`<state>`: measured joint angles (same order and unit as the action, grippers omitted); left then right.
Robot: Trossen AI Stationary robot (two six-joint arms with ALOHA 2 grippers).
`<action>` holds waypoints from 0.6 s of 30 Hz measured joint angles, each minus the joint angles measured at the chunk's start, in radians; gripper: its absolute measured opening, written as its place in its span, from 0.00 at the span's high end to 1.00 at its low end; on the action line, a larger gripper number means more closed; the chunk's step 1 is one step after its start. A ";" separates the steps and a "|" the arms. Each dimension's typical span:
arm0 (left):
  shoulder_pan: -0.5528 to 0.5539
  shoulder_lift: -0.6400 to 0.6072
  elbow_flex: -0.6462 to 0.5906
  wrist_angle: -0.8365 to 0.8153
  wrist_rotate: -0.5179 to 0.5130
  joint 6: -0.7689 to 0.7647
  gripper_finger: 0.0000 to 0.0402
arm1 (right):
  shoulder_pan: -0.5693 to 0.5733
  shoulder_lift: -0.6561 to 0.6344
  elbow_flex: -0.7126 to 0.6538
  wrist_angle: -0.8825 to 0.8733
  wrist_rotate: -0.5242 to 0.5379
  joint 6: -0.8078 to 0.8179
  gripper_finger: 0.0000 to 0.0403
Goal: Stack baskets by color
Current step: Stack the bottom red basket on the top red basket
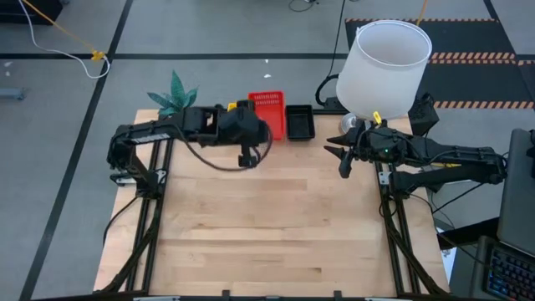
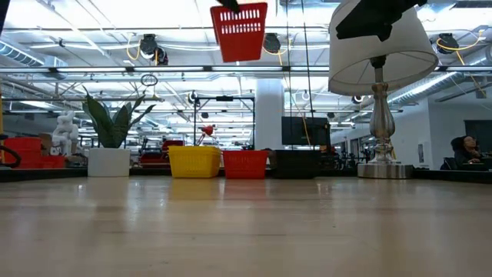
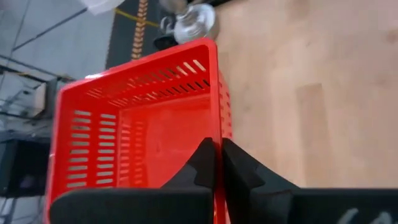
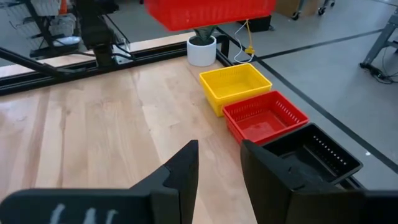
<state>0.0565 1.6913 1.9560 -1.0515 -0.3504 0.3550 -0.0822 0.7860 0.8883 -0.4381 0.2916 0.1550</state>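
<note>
My left gripper is shut on a red basket and holds it high above the table. Three more baskets stand in a row on their bottoms along the table's far edge: yellow, red and black. In the high view the left arm covers the yellow one. My right gripper hangs open at the table's right side, beside the lamp, with nothing between its fingers. My left gripper pinches one side wall of the red basket at its rim, one finger inside the basket and one outside. The fingers slant downward at it from the table's left. The basket hangs lifted clear, opening up, slightly tilted.
A table lamp with a white shade and a metal foot stands at the far right corner. A plant in a white pot stands at the far left. The wooden tabletop in front of the baskets is bare.
</note>
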 joint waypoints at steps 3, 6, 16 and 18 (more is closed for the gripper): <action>0.039 0.000 0.000 0.001 0.000 0.028 0.97 | 0.000 0.000 0.000 0.000 0.000 0.015 0.72; 0.071 0.000 0.000 0.018 0.000 0.055 0.95 | 0.000 0.000 0.000 0.000 0.000 0.020 0.72; 0.164 0.000 -0.040 0.181 0.053 0.170 0.95 | 0.000 0.000 0.000 0.000 0.000 0.020 0.72; 0.183 0.001 -0.066 0.209 0.090 0.195 0.94 | 0.000 0.000 0.000 0.000 0.000 0.020 0.72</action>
<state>0.2398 1.6920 1.8901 -0.8423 -0.2603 0.5498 -0.0818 0.7860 0.8879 -0.4381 0.2913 0.1749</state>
